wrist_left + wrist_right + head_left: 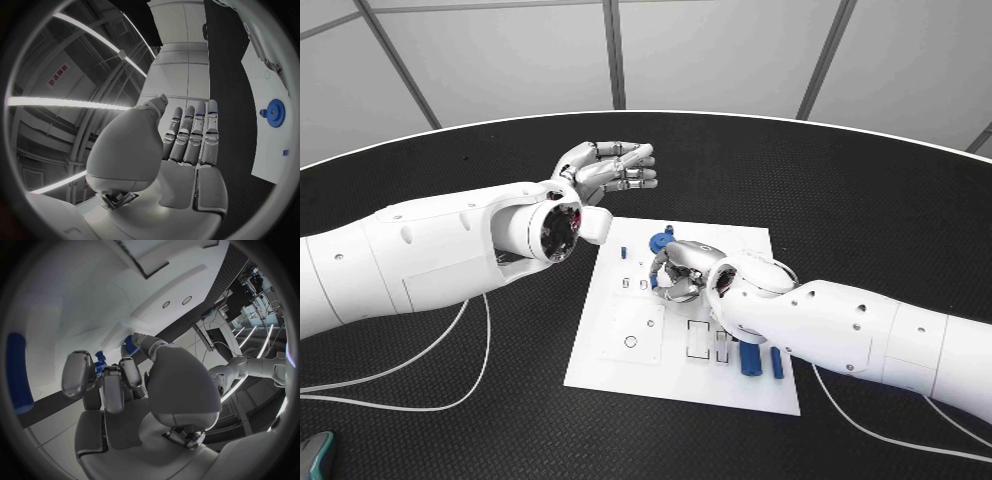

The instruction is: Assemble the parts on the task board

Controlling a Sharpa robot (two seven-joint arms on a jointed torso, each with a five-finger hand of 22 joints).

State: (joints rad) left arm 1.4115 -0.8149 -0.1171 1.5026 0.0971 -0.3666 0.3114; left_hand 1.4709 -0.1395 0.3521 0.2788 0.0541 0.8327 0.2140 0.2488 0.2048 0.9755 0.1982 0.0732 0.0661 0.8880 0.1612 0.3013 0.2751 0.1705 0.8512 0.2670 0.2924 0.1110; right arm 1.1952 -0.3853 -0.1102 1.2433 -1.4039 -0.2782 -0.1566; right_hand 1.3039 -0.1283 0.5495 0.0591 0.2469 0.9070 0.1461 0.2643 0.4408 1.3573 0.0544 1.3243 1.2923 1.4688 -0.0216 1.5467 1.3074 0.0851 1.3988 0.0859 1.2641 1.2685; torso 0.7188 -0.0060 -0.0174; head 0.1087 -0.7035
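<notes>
Blue part [130,345] sat pinched in the right hand [679,272], low over the middle of the white task board [629,345]; seating it appeared the step in hand, calling for careful alignment. The left hand [606,166] hovered beyond the board's far edge, fingers straight, empty.

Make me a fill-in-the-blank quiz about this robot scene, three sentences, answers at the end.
1. The task board is a flat plate whose colour is ____.
2. The hand working over the board, fingers curled around a small blue part, is the robot's ____ hand.
3. The left hand is raised beyond the board with its fingers apart, holding ____.

Missing words: white; right; nothing
</notes>
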